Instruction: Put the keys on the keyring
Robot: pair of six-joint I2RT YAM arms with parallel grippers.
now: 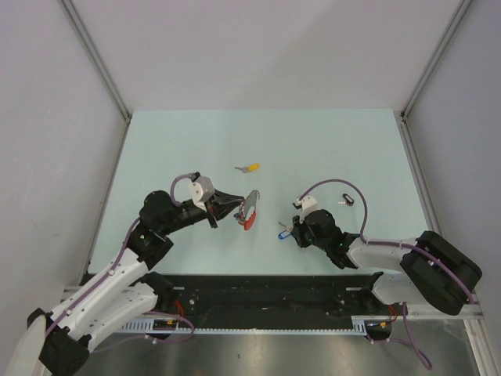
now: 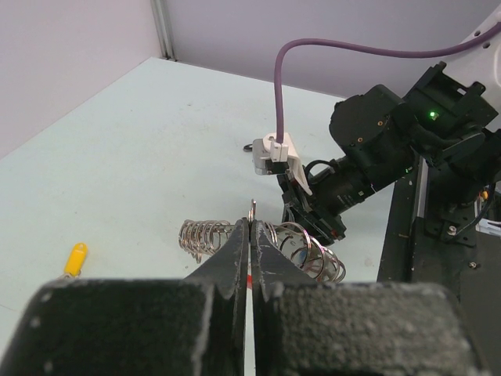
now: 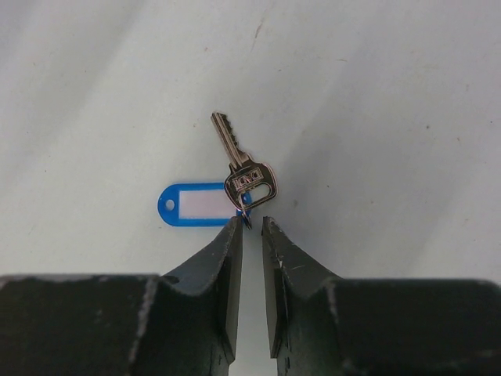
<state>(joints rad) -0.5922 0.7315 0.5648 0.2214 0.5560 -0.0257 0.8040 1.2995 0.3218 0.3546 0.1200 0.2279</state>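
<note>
Smooth, shiny silver metal key (image 3: 243, 160); its tag (image 3: 192, 205) glossy blue plastic w/ white paper-like insert. Polished metal keyring (image 2: 301, 243). Matt pale table (image 3: 391, 94), few specks. Matt black, grainy fingers (image 3: 207, 274) on right gripper (image 3: 252, 223).

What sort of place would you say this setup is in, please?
Probably a lab robot test cell: a green table walled by grey panels on metal framing, left arm and right arm bolted at its near edge, a yellow-tagged key laid out.

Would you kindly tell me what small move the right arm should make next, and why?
Probably ease the right gripper forward a little and close on the head of the key: its jaws stand slightly apart just short of it, the key lies flat beside its blue tag, and the left gripper is shut on the keyring.
</note>
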